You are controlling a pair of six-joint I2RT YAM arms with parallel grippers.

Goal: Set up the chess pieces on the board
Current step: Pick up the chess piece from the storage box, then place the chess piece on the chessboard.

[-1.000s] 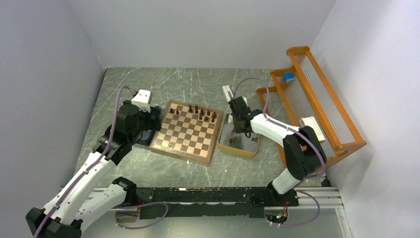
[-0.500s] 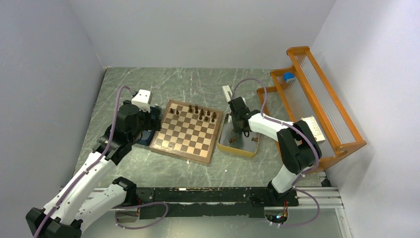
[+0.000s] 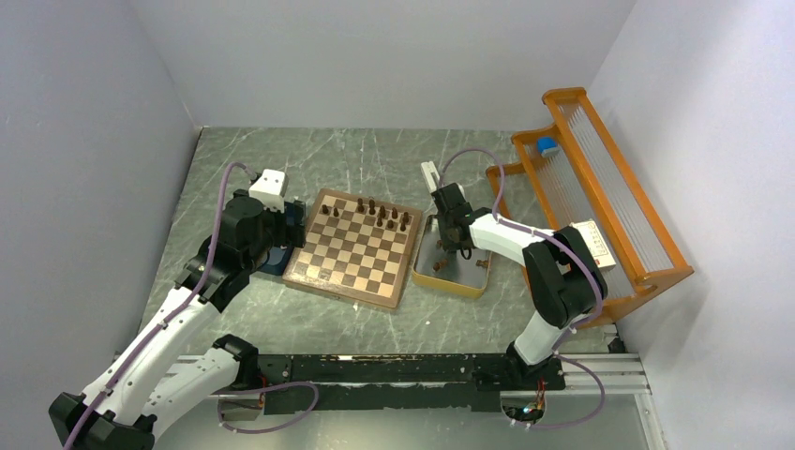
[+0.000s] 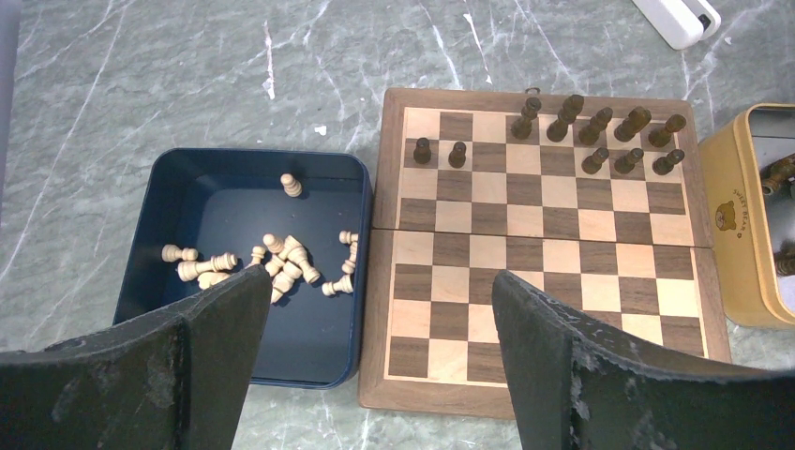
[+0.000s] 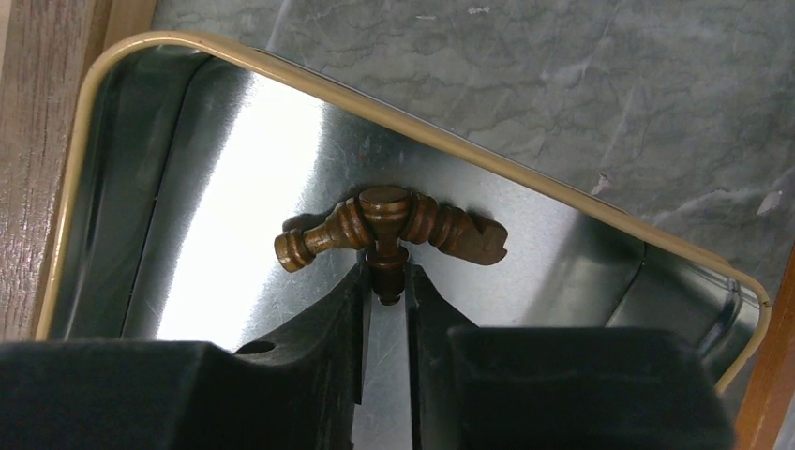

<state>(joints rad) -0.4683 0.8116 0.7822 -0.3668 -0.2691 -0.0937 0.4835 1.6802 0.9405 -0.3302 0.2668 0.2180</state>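
Note:
The board (image 3: 352,258) lies mid-table, with several dark chess pieces (image 4: 562,117) upright on its two far rows. My right gripper (image 5: 386,277) is down inside the yellow-rimmed tin (image 5: 281,61) to the right of the board. It is shut on a dark brown chess piece (image 5: 385,253), pinched between the fingertips. Two more dark pieces (image 5: 464,234) lie on the tin floor just behind it. My left gripper (image 4: 377,277) hangs open over the board's near-left edge (image 4: 553,262), holding nothing.
A blue tray (image 4: 244,155) with several light pieces (image 4: 281,258) sits against the board's left side. An orange rack (image 3: 600,187) stands at the right wall. A white object (image 3: 430,175) lies behind the tin (image 3: 450,286).
The right arm's elbow has pulled in toward the tin while its gripper stayed low inside it. The left arm has not moved.

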